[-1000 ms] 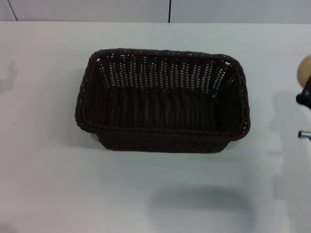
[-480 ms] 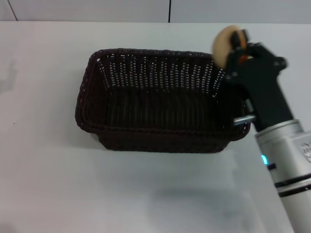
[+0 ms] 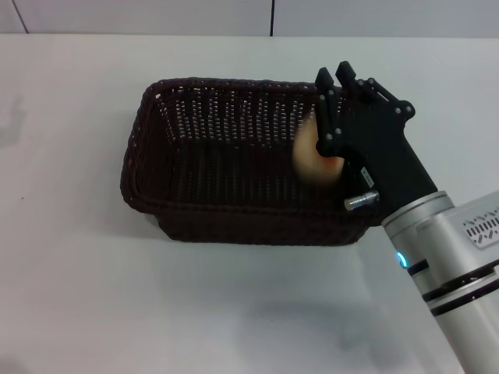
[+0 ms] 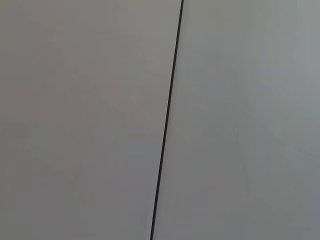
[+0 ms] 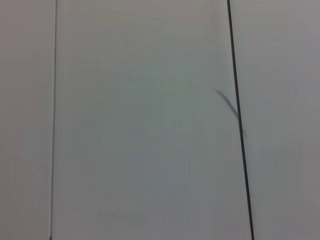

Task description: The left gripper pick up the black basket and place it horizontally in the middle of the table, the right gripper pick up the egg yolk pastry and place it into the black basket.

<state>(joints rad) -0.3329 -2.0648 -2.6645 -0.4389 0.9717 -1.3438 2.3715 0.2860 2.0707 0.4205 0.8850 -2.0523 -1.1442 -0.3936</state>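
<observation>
**Pastry over the basket, just released**

While the black basket (image 3: pixel 261 160) already lies lengthwise near the middle of the table (image 3: pixel 78 296), the second half of the job looks nearly finished. Over the basket's right end, the right gripper (image 3: pixel 331 132) hangs above the opening, its arm reaching in across the basket's right rim. Blurred against the basket's inside wall, the egg yolk pastry (image 3: pixel 316 154) sits just under the claw; the prongs have let it go. By my judgement, what remains is for the pastry to settle on the basket's floor and the arm to draw clear. Nothing of the left gripper shows anywhere around the basket.
</observation>
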